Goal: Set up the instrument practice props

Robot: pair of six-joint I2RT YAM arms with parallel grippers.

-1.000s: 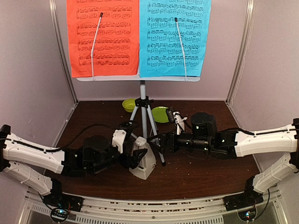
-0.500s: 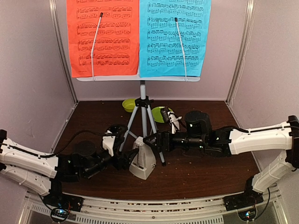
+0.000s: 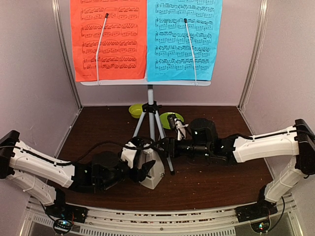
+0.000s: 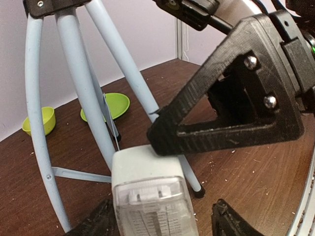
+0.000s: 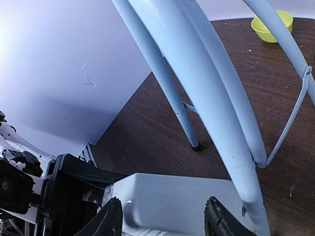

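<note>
Metronome [image 3: 155,173] upright on counter [image 3: 206,182], just beside tripod [image 3: 150,96] front leg; L jaws apart, straddling it w/o clear grip, R jaws apart, crowding its top & the leg; risk: off-centre squeeze tips metronome, or R nudge shifts leg, stand wobbles.

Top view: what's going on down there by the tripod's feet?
The red sheet and blue sheet sit on the desk atop the tripod. Down low, the left gripper straddles the metronome beside a tripod leg, jaws open. The right gripper, also open, reaches in from the opposite side.
</note>
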